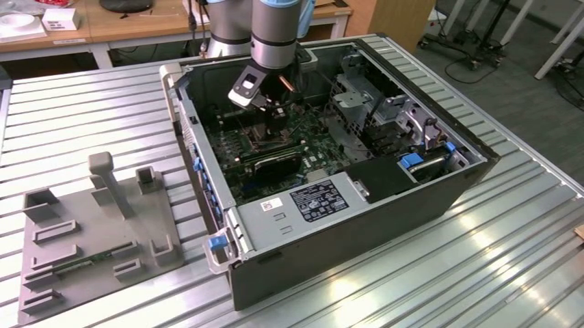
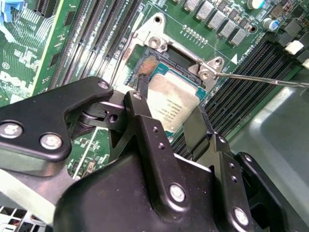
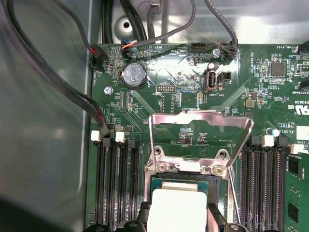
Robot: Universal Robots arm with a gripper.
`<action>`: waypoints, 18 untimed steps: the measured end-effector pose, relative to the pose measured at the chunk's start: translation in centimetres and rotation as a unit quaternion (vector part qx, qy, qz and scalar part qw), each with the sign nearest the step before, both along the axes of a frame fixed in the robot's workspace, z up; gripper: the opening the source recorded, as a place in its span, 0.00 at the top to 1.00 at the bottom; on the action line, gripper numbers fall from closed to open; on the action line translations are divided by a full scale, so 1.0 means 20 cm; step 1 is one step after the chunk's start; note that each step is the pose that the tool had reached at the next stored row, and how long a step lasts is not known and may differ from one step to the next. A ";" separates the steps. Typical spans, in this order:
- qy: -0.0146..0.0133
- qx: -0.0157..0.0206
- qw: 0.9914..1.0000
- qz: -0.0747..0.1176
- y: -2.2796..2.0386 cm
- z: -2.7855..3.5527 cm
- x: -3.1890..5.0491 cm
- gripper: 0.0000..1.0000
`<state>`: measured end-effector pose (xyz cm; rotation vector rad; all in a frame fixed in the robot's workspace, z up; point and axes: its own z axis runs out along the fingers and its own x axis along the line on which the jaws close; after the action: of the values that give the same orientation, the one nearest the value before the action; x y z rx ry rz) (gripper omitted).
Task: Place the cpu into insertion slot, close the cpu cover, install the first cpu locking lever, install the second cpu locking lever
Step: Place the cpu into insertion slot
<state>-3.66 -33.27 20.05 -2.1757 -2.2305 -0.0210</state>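
The cpu (image 2: 173,102) is a pale silver square held between my gripper's (image 2: 169,105) two black fingers (image 2: 143,83). It hangs right over the insertion slot (image 2: 166,59), whose dark centre and silver rim show beyond it; I cannot tell whether it touches. In the first wrist view the cpu (image 3: 176,210) sits at the slot's (image 3: 208,186) near side, and the cpu cover (image 3: 200,122), a silver frame, stands swung open behind the slot. A thin locking lever (image 2: 260,79) sticks out sideways. In the exterior view my gripper (image 1: 273,115) reaches down into the open computer case (image 1: 365,225) above the green motherboard (image 1: 315,147).
Long black memory slots (image 3: 118,188) flank the socket on both sides. Cables (image 3: 91,104) run along the case wall. A drive cage (image 1: 383,116) stands at the exterior view's right. A grey fixture plate (image 1: 91,232) lies on the ribbed metal table (image 1: 456,273).
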 end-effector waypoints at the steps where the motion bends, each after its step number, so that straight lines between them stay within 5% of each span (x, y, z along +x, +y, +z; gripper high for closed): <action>1: 0.000 0.000 1.000 0.000 0.000 0.000 0.000 0.46; 18: 0.000 0.000 1.000 0.009 -0.017 -0.002 -0.002 0.46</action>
<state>-3.69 -33.62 20.00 -2.1549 -2.2513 -0.0215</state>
